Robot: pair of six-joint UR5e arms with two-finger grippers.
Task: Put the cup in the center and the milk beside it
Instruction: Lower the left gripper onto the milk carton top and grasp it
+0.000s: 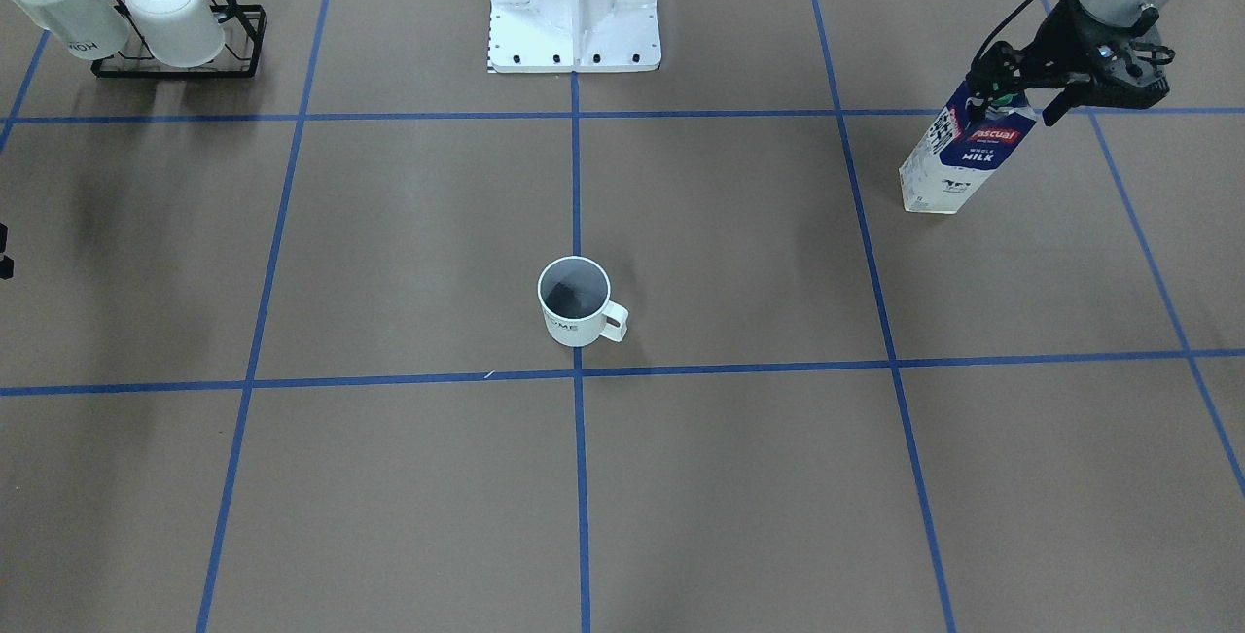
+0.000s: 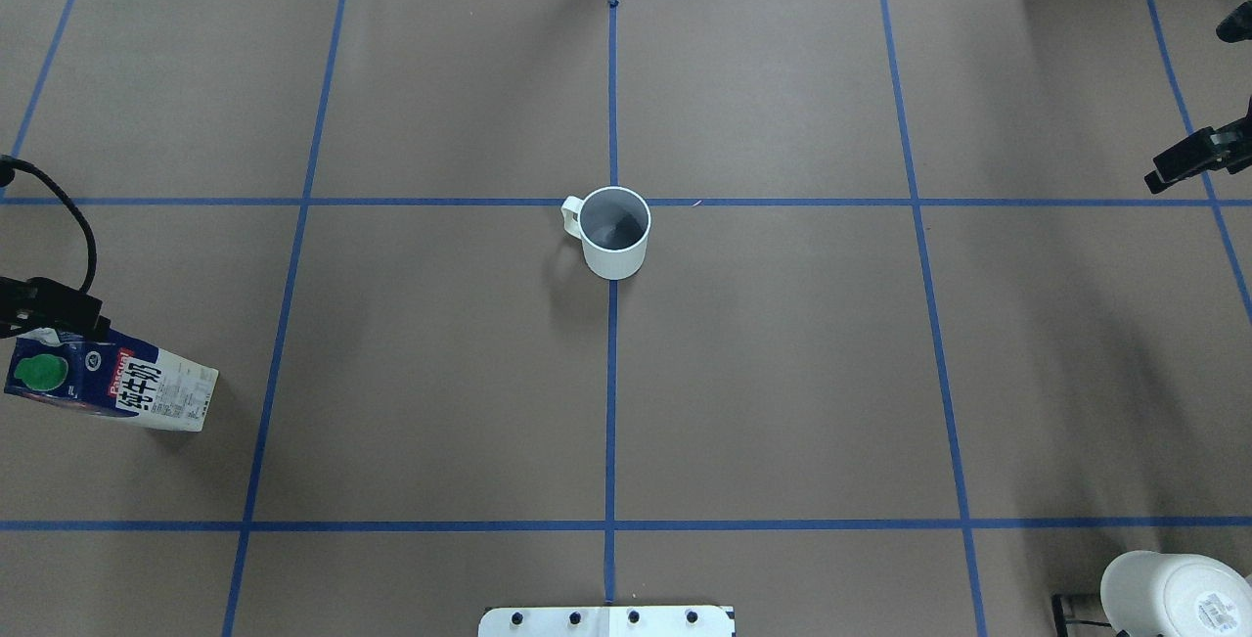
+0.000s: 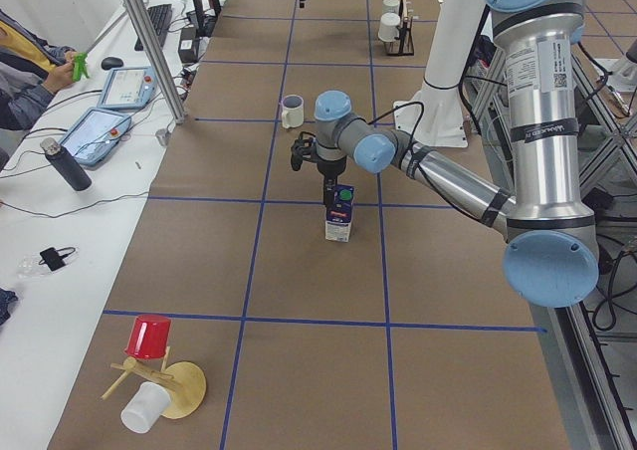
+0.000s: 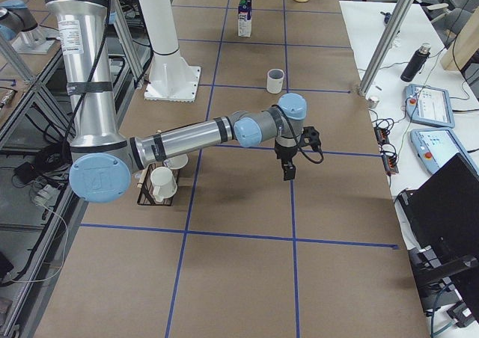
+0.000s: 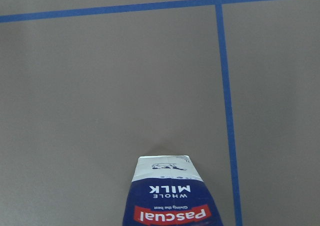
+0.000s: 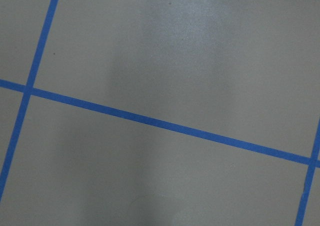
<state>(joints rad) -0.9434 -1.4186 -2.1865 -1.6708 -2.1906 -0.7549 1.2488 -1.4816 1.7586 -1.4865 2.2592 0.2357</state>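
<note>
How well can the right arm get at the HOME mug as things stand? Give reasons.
Probably yes: the right gripper hangs above the table, and nothing stands on the stretch between it and the HOME mug.

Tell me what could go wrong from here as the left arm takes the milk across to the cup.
1. The left gripper sits at the very top of the tall milk; held that high, it may swing or slip in transit. I cannot tell how firmly it is gripped.
2. The cup stands at the center, its handle pointing toward the robot's left, the side the milk comes from; a close approach could knock it off the middle.
</note>
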